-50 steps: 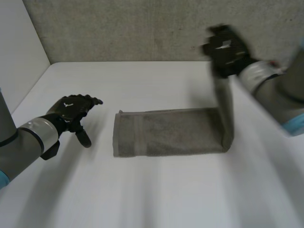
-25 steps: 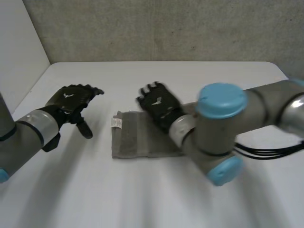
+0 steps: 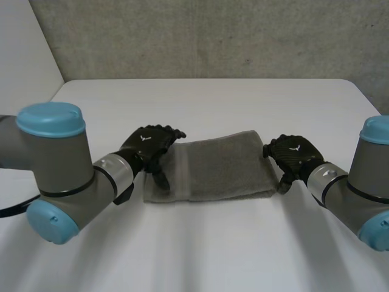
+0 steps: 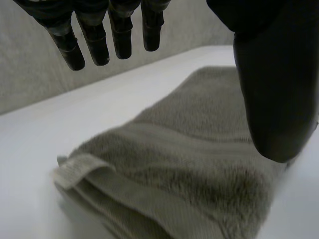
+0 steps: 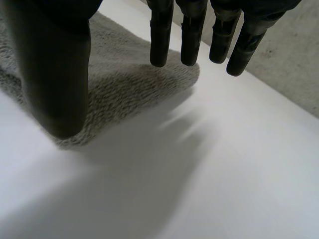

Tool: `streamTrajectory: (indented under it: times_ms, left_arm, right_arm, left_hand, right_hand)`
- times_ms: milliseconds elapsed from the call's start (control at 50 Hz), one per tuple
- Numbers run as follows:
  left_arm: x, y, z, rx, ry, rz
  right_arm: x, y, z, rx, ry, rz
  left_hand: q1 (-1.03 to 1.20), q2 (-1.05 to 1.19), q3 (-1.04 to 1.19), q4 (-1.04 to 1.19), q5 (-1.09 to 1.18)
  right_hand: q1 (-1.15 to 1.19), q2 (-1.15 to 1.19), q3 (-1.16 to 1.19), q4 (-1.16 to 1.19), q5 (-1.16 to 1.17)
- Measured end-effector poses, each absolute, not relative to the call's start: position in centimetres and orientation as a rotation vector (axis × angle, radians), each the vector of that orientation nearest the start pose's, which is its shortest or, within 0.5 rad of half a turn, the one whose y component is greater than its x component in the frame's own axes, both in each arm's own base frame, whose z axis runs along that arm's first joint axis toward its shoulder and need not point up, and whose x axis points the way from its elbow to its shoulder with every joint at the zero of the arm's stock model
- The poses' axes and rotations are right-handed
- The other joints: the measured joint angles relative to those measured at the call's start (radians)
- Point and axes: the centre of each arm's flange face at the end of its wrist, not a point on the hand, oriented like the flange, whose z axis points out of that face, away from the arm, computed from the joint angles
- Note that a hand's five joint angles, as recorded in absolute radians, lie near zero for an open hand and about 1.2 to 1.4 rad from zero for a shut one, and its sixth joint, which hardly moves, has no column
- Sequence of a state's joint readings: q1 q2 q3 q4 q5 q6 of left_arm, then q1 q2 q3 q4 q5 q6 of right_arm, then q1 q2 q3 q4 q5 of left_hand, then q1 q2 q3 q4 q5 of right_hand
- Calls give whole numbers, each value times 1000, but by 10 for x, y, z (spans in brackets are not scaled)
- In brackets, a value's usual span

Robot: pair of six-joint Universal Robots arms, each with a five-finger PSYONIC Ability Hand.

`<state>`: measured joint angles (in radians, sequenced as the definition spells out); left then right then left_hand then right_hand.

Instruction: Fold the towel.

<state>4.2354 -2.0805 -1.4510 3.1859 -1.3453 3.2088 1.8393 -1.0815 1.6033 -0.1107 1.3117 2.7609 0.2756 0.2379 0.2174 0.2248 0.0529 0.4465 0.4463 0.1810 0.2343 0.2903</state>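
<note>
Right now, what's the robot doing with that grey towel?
A two-armed robot is folding a grey towel on a white table. The towel lies flat, already doubled over. The left robot hand is at one short end and the right robot hand at the other, both with fingers straight and open, not gripping the cloth.

arms (image 3: 67, 159) grey | caps (image 3: 48, 118) light-blue | left hand (image 3: 146, 145), right hand (image 3: 296, 157) black (white marks)
</note>
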Motion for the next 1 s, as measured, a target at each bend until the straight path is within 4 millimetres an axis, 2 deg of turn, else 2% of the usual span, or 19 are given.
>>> streamTrajectory:
  times_ms: [100, 180, 280, 340, 380, 520, 600, 700, 760, 840, 900, 960, 1000]
  left_arm:
    - [-306, -263, 159, 1004, 2805, -1910]
    - [-306, -264, 148, 994, 2829, -1867]
    - [-307, -264, 142, 990, 2849, -1842]
    - [-308, -263, 141, 983, 2861, -1838]
    - [-308, -263, 142, 977, 2868, -1840]
    - [-307, -260, 147, 951, 2888, -1848]
    - [-305, -258, 153, 942, 2882, -1865]
    - [-301, -254, 163, 933, 2868, -1891]
    - [-299, -251, 168, 930, 2862, -1903]
    - [-297, -249, 172, 926, 2853, -1917]
    - [-295, -249, 176, 917, 2844, -1930]
    - [-292, -250, 180, 896, 2832, -1941]
    - [-286, -253, 184, 857, 2815, -1952]
  right_arm:
    - [240, -295, 137, -940, 2291, -1598]
    - [242, -297, 128, -899, 2293, -1560]
    - [243, -296, 122, -883, 2298, -1535]
    - [243, -296, 121, -882, 2300, -1532]
    - [243, -296, 120, -881, 2301, -1531]
    - [235, -298, 120, -876, 2320, -1532]
    - [227, -300, 131, -869, 2319, -1565]
    - [215, -306, 168, -885, 2244, -1703]
    - [214, -307, 187, -908, 2186, -1772]
    - [225, -304, 210, -954, 2079, -1842]
    - [251, -293, 224, -1011, 1970, -1852]
    - [274, -280, 226, -1059, 1901, -1825]
    - [299, -266, 223, -1108, 1841, -1785]
  left_hand:
    - [0, 0, 0, 0, 0]
    - [0, 0, 0, 0, 0]
    - [0, 0, 0, 0, 0]
    - [0, 0, 0, 0, 0]
    - [0, 0, 0, 0, 0]
    - [0, 0, 0, 0, 0]
    - [0, 0, 0, 0, 0]
    - [0, 0, 0, 0, 0]
    - [0, 0, 0, 0, 0]
    - [0, 0, 0, 0, 0]
    - [0, 0, 0, 0, 0]
    - [0, 0, 0, 0, 0]
    - [0, 0, 0, 0, 0]
  right_hand:
    - [85, 79, 0, 0, 70]
    - [251, 252, 0, 0, 232]
    - [583, 592, 0, 0, 581]
    - [702, 773, 0, 0, 798]
    - [740, 843, 0, 0, 844]
    - [750, 849, 0, 0, 845]
    - [764, 859, 0, 0, 845]
    - [776, 859, 0, 0, 846]
    - [780, 864, 0, 0, 850]
    - [787, 865, 0, 0, 850]
    - [790, 865, 0, 0, 850]
    - [794, 868, 0, 0, 850]
    - [794, 868, 0, 0, 850]
